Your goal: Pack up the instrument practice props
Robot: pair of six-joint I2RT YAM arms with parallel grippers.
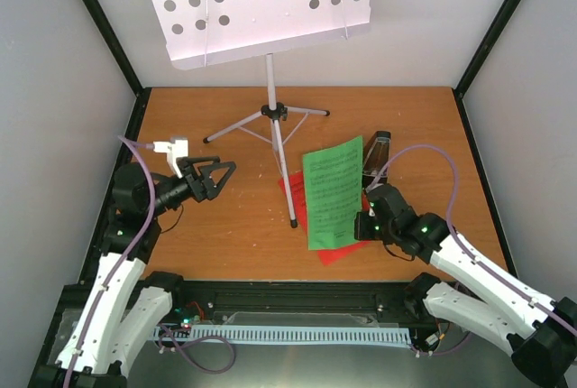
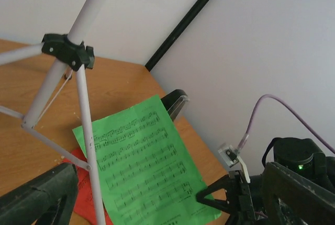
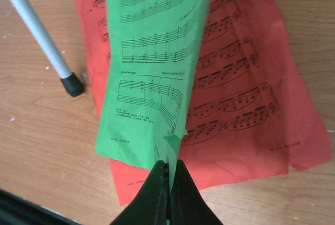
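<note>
Here the right gripper [image 3: 167,166], pinching the green sheet [image 3: 152,78], holds it above the red sheet [image 3: 246,104], left gripper [image 1: 222,180] agape; stowing it uncreased likely follows.

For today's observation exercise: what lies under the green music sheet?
A red sheet lies on the table beneath the green sheet, which the right gripper pinches. The green one hides part of the red sheet's notes.

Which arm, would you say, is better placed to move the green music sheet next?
Right: the right tool pinches the green music sheet; the left tool hangs open, apart from it.
</note>
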